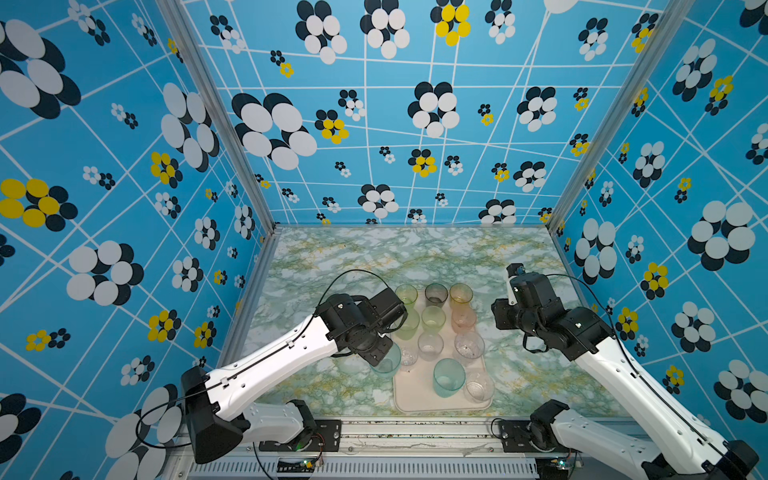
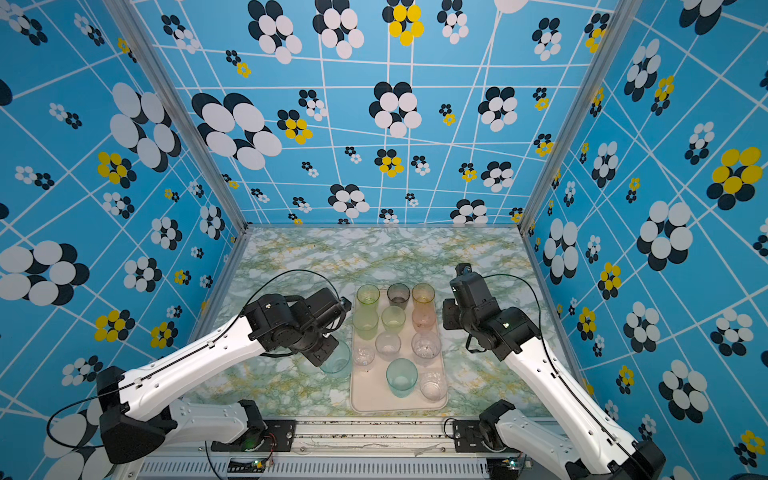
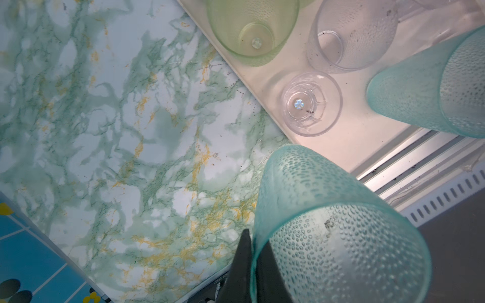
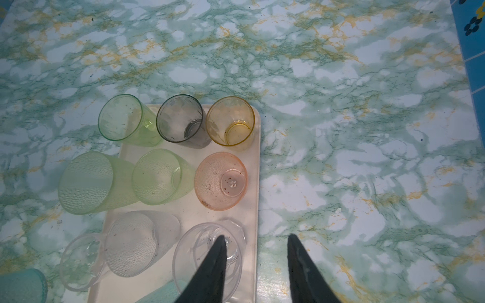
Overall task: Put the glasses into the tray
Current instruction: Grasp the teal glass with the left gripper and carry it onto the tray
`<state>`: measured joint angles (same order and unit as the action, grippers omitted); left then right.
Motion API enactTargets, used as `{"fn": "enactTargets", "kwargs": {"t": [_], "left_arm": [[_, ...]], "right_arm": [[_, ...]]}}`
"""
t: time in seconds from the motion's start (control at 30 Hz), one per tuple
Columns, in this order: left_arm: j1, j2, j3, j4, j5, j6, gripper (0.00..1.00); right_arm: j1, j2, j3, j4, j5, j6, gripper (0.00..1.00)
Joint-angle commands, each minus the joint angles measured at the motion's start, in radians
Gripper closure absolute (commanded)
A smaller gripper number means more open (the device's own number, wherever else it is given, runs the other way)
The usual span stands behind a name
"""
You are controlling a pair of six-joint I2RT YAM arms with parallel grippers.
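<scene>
On the marbled table [image 1: 353, 257] [image 2: 311, 257], in both top views, one tray [image 1: 415, 401] [image 2: 368, 401] bears eleven upright glasses [image 1: 433, 318] [image 2: 392, 319]: three green, four clear, and one each grey, amber, pink and teal. A twelfth, the held teal glass [image 1: 385, 362] [image 2: 336, 360], hangs just beside the tray's left edge, outside the rim, under the left arm's wrist.

Left wrist view: the left gripper [image 3: 256, 237] is closed on the held teal glass [image 3: 328, 223], pinching its wall with one finger inside the rim and one outside. Its base is clear of the table.

Right wrist view: the right gripper [image 4: 256, 236] has its fingers apart and holds nothing. It is poised above the tray's right edge, with one finger in front of a clear glass [image 4: 189, 251].
</scene>
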<state>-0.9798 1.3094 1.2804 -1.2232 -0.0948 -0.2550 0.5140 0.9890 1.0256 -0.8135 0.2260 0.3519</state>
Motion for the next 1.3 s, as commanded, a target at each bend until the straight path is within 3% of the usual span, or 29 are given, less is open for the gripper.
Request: {"fn": "enactTargets", "kwargs": {"t": [0.0, 0.33, 1.27], "left_arm": [[-0.044, 0.048, 0.023, 0.016, 0.048, -0.035, 0.93], [-0.122, 0.167, 0.036, 0.105, 0.078, -0.033, 0.93], [-0.141, 0.276, -0.044, 0.220, 0.049, -0.046, 0.91]], "right_arm": [[-0.011, 0.002, 0.006, 0.020, -0.035, -0.019, 0.59], [-0.017, -0.010, -0.017, 0.023, -0.045, -0.024, 0.59], [-0.025, -0.018, -0.038, 0.028, -0.054, -0.030, 0.59]]}}
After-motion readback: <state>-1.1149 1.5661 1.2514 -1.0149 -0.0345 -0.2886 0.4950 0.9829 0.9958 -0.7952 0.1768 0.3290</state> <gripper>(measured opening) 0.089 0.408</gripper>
